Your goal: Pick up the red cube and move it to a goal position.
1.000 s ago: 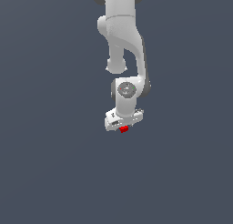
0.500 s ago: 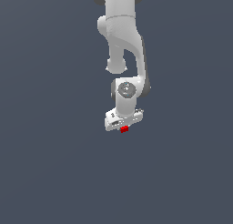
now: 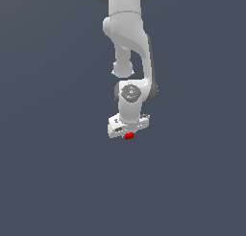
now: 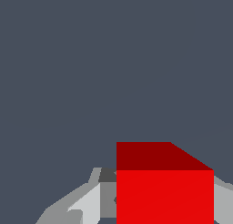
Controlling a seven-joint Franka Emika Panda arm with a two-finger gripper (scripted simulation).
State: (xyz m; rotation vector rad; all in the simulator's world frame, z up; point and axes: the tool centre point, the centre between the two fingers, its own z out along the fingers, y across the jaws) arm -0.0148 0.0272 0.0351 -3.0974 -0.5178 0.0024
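One white arm, descending from the exterior view's top | hand [image 3: 128,135]: pointing down, fingers [image 4: 86,205] closed against the red cube | red cube [image 3: 129,136]: tiny, bright red, held between the fingers just under the hand, filling much of the wrist view [image 4: 164,196] | surroundings: plain dark grey-blue all around.
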